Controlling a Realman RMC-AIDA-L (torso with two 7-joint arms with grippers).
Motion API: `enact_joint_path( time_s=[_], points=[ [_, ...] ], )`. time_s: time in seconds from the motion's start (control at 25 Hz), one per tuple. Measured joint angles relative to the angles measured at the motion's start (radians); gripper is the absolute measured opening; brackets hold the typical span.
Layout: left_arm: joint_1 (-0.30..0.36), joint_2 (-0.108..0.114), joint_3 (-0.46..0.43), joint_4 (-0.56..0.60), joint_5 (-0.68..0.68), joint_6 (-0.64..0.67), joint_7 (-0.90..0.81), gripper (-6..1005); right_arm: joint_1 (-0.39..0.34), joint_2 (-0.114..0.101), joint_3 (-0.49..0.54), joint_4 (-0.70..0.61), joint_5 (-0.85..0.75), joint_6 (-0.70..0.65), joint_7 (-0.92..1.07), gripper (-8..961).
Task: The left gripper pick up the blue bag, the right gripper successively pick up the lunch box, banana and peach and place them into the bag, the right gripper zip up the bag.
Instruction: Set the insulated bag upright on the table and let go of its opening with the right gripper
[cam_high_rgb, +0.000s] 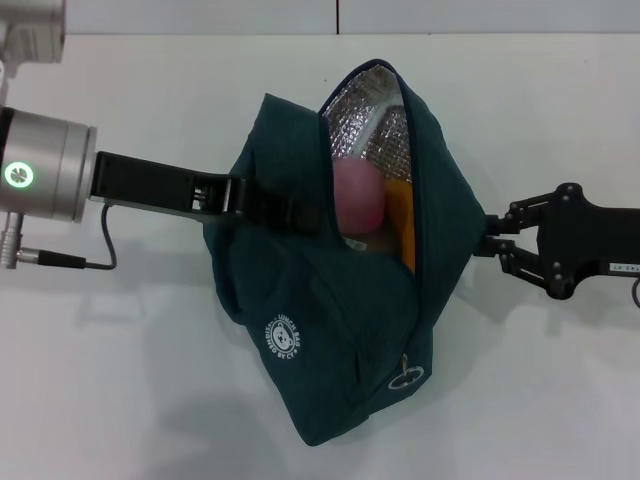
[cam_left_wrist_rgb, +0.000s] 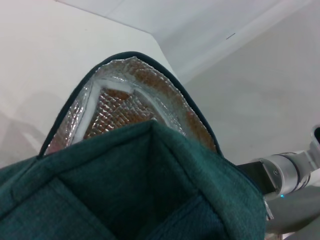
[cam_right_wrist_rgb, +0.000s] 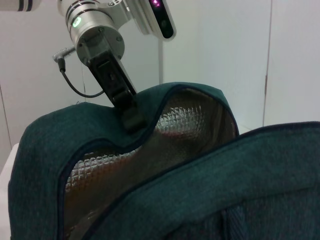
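The blue bag is held up over the white table with its mouth open and the silver foil lining showing. Inside it sit the pink peach and, beside it, the orange-yellow banana. I cannot make out the lunch box in the bag. My left gripper reaches in from the left and is shut on the bag's left rim; the right wrist view shows that gripper clamped on the rim of the bag. My right gripper is against the bag's right side. The metal ring zip pull hangs low on the front.
The white table surrounds the bag on all sides. The left arm's silver cylinder and its cable are at the far left. The left wrist view is filled by the bag, with the right arm beyond it.
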Motion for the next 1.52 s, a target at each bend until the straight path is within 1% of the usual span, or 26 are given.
enact_joint_path(
  time_s=[0.12, 0.2, 0.24, 0.32, 0.44, 0.52, 0.72, 0.84, 1.16, 1.36, 1.52],
  points=[
    [0.001, 0.0, 0.0, 0.0, 0.0, 0.0, 0.0, 43, -0.002, 0.001, 0.008, -0.001, 0.009, -0.016, -0.018, 214],
    [0.001, 0.0, 0.0, 0.0, -0.002, 0.0, 0.0, 43, -0.007, 0.001, 0.012, -0.002, 0.025, -0.023, -0.029, 153],
    [0.001, 0.0, 0.0, 0.0, -0.002, 0.0, 0.0, 44, -0.029, 0.0, 0.013, -0.017, 0.076, -0.032, -0.051, 122],
    [0.001, 0.0, 0.0, 0.0, -0.005, 0.0, 0.001, 44, -0.048, -0.002, 0.014, -0.031, 0.113, -0.038, -0.063, 61],
    [0.0, 0.0, 0.0, 0.0, -0.019, 0.0, 0.008, 45, -0.083, -0.006, 0.02, -0.058, 0.183, -0.056, -0.085, 61],
    [-0.004, 0.0, 0.002, 0.0, -0.024, -0.004, 0.011, 46, -0.101, -0.008, 0.043, -0.07, 0.22, -0.083, -0.096, 61],
    [-0.031, 0.001, 0.006, -0.034, -0.025, -0.018, 0.023, 47, -0.112, -0.008, 0.186, -0.063, 0.257, -0.209, -0.11, 61],
    [-0.05, 0.001, 0.004, -0.068, -0.026, -0.026, 0.038, 48, -0.111, -0.009, 0.239, -0.061, 0.259, -0.258, -0.11, 61],
    [-0.105, 0.001, 0.007, -0.136, -0.027, -0.06, 0.08, 50, -0.118, -0.012, 0.273, -0.059, 0.26, -0.266, -0.116, 62],
    [-0.122, 0.0, 0.03, -0.144, -0.028, -0.106, 0.119, 51, -0.117, -0.012, 0.275, -0.053, 0.261, -0.254, -0.138, 62],
    [-0.127, 0.0, 0.026, -0.149, -0.034, -0.131, 0.175, 52, -0.108, -0.011, 0.27, -0.037, 0.256, -0.239, -0.159, 62]
  ],
)
